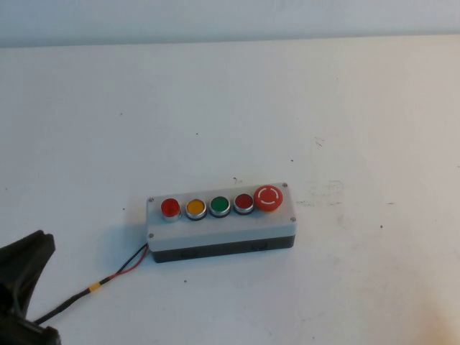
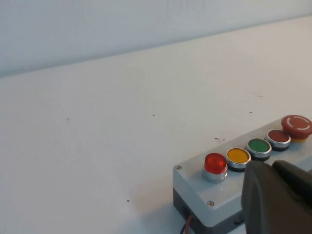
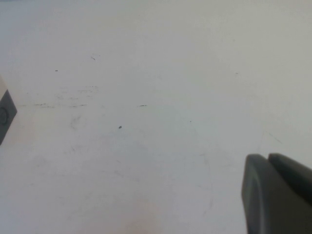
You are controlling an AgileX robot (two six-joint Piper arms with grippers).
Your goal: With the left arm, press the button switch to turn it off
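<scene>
left tool (image 2: 278,200) raised beside box, closed, empty, button switch (image 2: 215,164) just beyond, right tool (image 3: 278,195) closed, apart

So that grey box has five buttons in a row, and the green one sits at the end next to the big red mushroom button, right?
Not quite. On the grey box, the darker red button sits next to the big red mushroom button; the green button is in the middle, as the high view shows. The left gripper is near the box; the right gripper is over bare table.

Button switch (image 1: 170,208) bright red, box's left end.
</scene>
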